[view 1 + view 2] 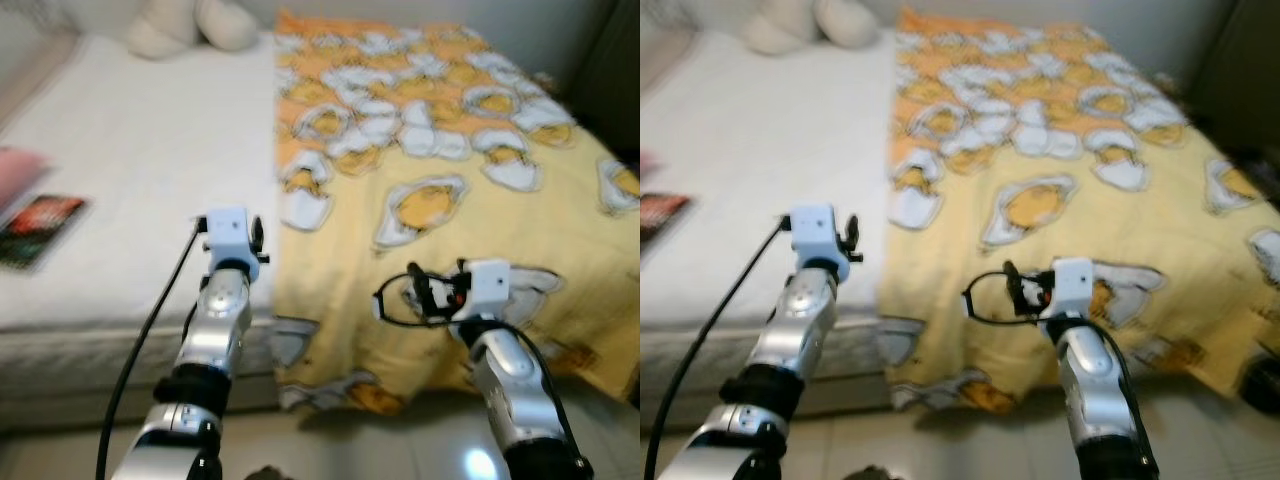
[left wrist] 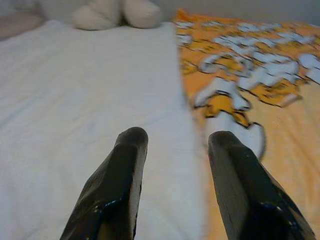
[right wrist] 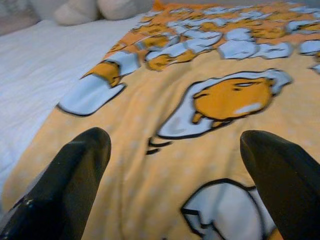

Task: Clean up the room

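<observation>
A yellow blanket (image 1: 440, 150) printed with egg characters covers the right half of the bed and hangs over its front edge. The left half is bare white sheet (image 1: 140, 150). My left gripper (image 1: 257, 243) hovers over the front of the sheet, just beside the blanket's edge; in the left wrist view its fingers (image 2: 127, 165) stand apart with nothing between them. My right gripper (image 1: 420, 292) is over the front part of the blanket, and its fingers (image 3: 75, 170) are spread wide with nothing held.
A cream plush toy (image 1: 190, 25) lies at the head of the bed. A dark-covered book (image 1: 40, 225) and a pink item (image 1: 20, 170) lie on the sheet's left side. Dark furniture (image 1: 615, 70) stands at the right. Pale tiled floor (image 1: 400, 440) runs below the bed.
</observation>
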Robot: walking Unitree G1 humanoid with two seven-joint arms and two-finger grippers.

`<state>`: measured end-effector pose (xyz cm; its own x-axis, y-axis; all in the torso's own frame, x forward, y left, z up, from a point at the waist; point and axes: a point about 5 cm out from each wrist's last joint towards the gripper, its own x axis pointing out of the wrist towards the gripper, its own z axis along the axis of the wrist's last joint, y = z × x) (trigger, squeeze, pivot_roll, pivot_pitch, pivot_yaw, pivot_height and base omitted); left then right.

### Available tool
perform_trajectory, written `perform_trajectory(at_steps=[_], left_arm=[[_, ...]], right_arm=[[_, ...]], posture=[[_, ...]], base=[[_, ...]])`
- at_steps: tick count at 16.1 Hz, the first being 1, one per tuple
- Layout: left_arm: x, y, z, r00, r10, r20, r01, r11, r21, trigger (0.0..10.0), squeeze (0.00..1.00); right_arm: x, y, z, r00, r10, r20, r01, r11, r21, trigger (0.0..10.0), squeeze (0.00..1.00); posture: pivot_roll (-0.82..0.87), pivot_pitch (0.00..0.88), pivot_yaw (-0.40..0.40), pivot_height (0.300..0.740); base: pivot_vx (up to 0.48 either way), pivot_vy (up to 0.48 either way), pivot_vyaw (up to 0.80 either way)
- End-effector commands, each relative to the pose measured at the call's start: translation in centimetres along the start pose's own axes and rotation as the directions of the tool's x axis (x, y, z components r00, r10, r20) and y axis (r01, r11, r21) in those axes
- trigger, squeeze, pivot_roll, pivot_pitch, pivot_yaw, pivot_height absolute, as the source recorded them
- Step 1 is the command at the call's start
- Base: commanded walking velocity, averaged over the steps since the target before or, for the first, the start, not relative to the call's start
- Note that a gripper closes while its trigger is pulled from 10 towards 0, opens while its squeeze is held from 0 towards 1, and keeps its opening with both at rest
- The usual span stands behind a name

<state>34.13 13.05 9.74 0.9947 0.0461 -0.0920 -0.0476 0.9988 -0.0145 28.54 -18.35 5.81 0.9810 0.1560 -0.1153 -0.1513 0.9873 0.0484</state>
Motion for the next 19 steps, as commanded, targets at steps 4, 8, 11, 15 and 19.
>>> perform_trajectory(at_steps=[4, 8, 11, 15, 19], left_arm=[[0.2, -0.9, -0.1, 1.0, -0.005, -0.011, 0.005, 1.0, 0.007, 10.0, 0.0], [0.2, -1.5, 0.1, 0.999, -0.051, 0.009, 0.05, 0.997, 0.066, 10.0, 0.0], [-0.2, -1.1, 0.4, 0.997, -0.062, 0.036, 0.061, 0.998, 0.033, 10.0, 0.0], [0.0, -0.7, -0.2, 1.0, -0.029, 0.001, 0.029, 1.0, -0.001, 10.0, 0.0], [0.3, -0.5, 0.2, 1.0, -0.024, 0.005, 0.024, 1.0, -0.001, 10.0, 0.0]], right_arm=[[-0.3, -0.7, -0.1, 1.0, -0.009, -0.016, 0.009, 1.0, -0.013, 10.0, 0.0], [-0.3, -0.8, 0.0, 1.0, -0.02, -0.008, 0.02, 1.0, 0.002, 10.0, 0.0], [-0.3, -1.2, 0.4, 0.999, -0.045, 0.029, 0.043, 0.998, 0.041, 10.0, 0.0], [0.1, -1.4, 0.2, 0.997, -0.073, -0.003, 0.073, 0.997, 0.032, 10.0, 0.0], [0.0, -2.0, 0.5, 0.995, -0.094, 0.021, 0.093, 0.994, 0.048, 10.0, 0.0]], posture=[[-0.02, 0.0, 0.047, 0.74], [-0.03, 0.0, 0.053, 0.74], [-0.03, 0.0, 0.058, 0.74], [-0.02, 0.0, 0.051, 0.74], [-0.02, 0.0, 0.051, 0.74]], base=[[0.454, 0.0, 0.0], [0.113, 0.0, 0.0], [0.16, 0.0, 0.0], [0.48, 0.0, 0.0], [0.48, 0.0, 0.22]])
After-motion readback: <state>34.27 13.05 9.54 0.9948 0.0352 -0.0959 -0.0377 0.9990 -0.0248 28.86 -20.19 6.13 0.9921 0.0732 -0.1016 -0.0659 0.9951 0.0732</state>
